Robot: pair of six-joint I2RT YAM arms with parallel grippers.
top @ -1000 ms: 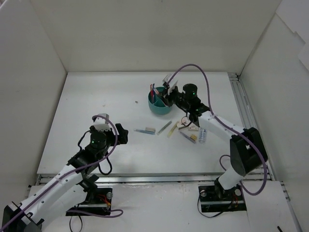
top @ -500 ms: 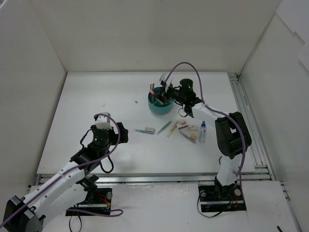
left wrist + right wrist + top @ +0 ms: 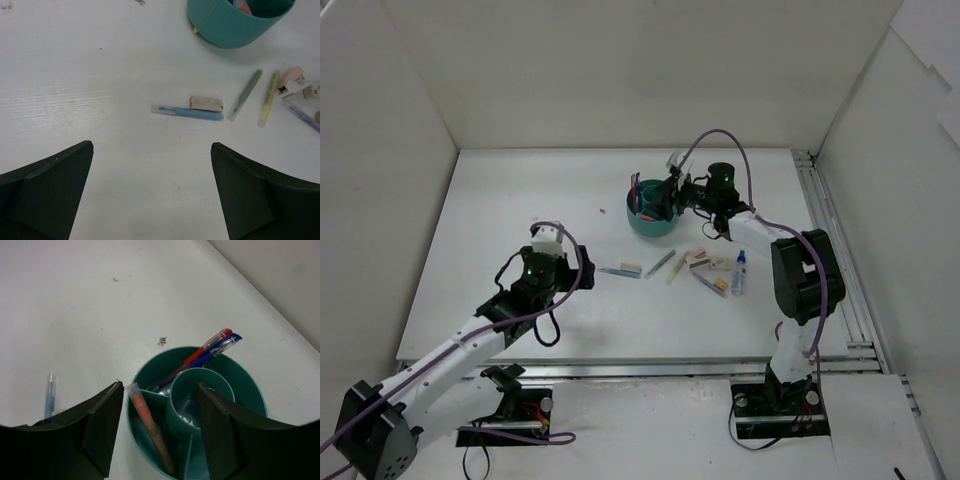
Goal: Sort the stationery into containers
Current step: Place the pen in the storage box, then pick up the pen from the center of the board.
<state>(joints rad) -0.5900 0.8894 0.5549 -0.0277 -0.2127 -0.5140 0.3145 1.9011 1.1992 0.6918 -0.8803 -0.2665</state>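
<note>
The teal organizer stands at the back middle of the table. My right gripper hovers over it, open. An orange-red pen in a clear sleeve leans in the compartment below, free of both fingers. A red pen and a blue pen lean in the far compartment. My left gripper is open and holds nothing, just short of a blue pen and a beige eraser. A green pen and a yellow pen lie to the right.
More small pieces lie in a cluster right of the pens, with a small blue-capped bottle at its right end. White walls close in the table on the left, back and right. A metal rail runs along the right edge.
My right gripper has opened over the organizer and let go of the orange-red pen, which now leans inside. My left arm has moved forward and right toward the blue pen.
</note>
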